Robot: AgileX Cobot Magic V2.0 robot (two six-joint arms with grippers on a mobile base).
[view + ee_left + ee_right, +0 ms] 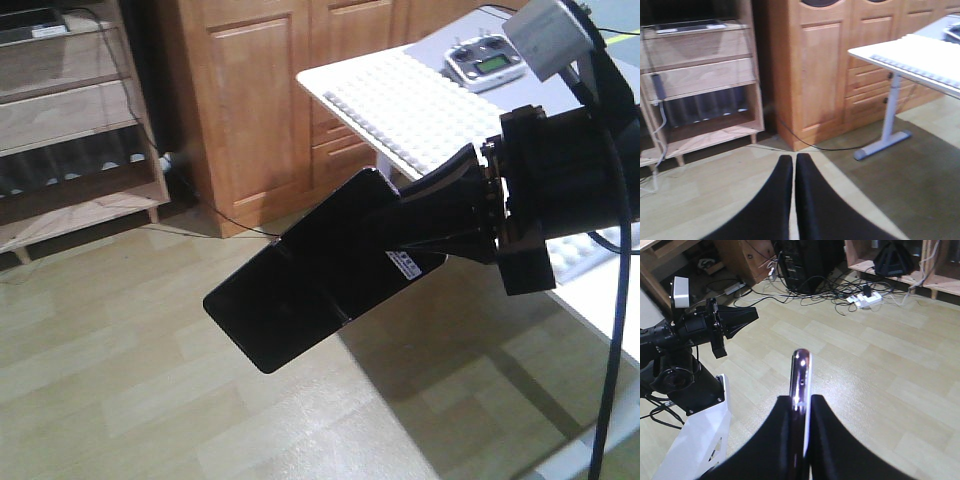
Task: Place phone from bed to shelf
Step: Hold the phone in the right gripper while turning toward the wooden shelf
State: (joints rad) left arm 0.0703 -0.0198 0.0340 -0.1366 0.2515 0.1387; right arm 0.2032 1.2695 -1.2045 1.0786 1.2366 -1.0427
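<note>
Phone [258,322] sits clamped edge-on in my right claw [801,407], held above the floor [120,400], so the pickup off the bed looks done. My left claw [794,165] is pinched together, empty. What's left, I judge: carry it to the shelf [70,110] ahead on my left and set it on a board.

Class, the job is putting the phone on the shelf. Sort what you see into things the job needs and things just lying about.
Belongs to the job:
phone, gripped by the right end effector
shelf

Just lying about:
remote controller on the white table
wooden cupboard
floor cables
</note>
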